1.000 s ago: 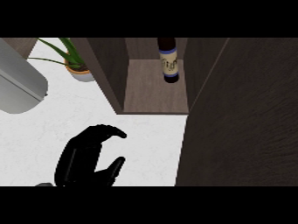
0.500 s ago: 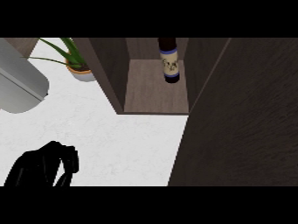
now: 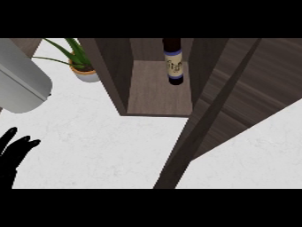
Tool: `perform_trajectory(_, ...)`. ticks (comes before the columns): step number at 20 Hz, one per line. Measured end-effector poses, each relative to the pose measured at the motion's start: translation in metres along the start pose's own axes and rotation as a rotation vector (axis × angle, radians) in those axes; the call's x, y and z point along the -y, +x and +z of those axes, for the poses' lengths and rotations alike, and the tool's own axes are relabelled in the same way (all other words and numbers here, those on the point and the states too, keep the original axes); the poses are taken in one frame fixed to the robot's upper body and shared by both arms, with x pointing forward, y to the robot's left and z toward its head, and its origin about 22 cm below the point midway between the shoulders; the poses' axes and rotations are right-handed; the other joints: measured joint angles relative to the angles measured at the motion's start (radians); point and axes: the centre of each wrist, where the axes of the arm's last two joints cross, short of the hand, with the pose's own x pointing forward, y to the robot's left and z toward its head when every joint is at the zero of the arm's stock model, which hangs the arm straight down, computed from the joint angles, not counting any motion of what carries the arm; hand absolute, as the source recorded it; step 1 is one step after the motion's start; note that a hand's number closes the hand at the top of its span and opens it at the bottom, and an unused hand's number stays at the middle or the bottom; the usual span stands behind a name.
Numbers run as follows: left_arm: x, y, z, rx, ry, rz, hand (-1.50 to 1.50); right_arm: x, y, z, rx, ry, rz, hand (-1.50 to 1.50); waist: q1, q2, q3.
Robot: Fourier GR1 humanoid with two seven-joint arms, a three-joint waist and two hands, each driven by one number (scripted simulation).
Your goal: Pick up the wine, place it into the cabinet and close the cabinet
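Wine bottle (image 3: pixel 172 62) upright inside the cabinet (image 3: pixel 114 75), at the top centre of the frame, standing toward the back right of the compartment floor, close to the right inner wall; dark glass, pale label with a blue band above it, neck cut off by the upper edge of the view. Wooden floor of the compartment bare in front of the bottle, down to the front lip near the middle of the frame. Cabinet door (image 3: pixel 245 97) open, a dark wood panel swung out on the right, its thin edge running diagonally from the upper right down to the lower centre, just right of the compartment. Potted plant (image 3: pixel 81 66) with long green leaves in a pale pot just left of the cabinet's left wall, in the upper left. Large grey rounded object (image 3: pixel 13 82) farther left, at the upper left edge; cannot tell what it is. White marbled surface (image 3: pixel 101 142) spread across the lower half, showing again at the lower right beyond the door. Left robot hand (image 3: pixel 3 155) at the lower left corner, black, fingers straight and pointing upward, holding nothing, well apart from the cabinet and the bottle. Right robot hand nowhere in view.
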Motion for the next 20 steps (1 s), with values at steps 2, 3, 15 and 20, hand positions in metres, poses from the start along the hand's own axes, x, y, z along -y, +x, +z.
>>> perform_trajectory(2, -0.010, 0.008, 0.005, 0.001, 0.016, -0.008, -1.50, -0.010, 0.001, -0.007, -0.006, 0.011, 0.009, 1.50, 0.005, -0.001, 0.000)
perform_trajectory(3, -0.016, 0.011, 0.006, 0.000, 0.026, -0.011, -1.50, -0.015, 0.002, -0.009, -0.010, 0.012, 0.012, 1.50, 0.005, -0.002, -0.001)
perform_trajectory(15, -0.069, 0.044, 0.019, 0.005, 0.041, -0.046, -1.50, -0.024, 0.009, -0.020, 0.079, -0.127, 0.070, 1.50, 0.026, 0.001, -0.002)
perform_trajectory(20, -0.084, 0.055, 0.025, -0.003, 0.030, -0.058, -1.50, -0.019, 0.012, -0.045, 0.115, -0.185, 0.061, 1.50, 0.042, 0.006, -0.002)
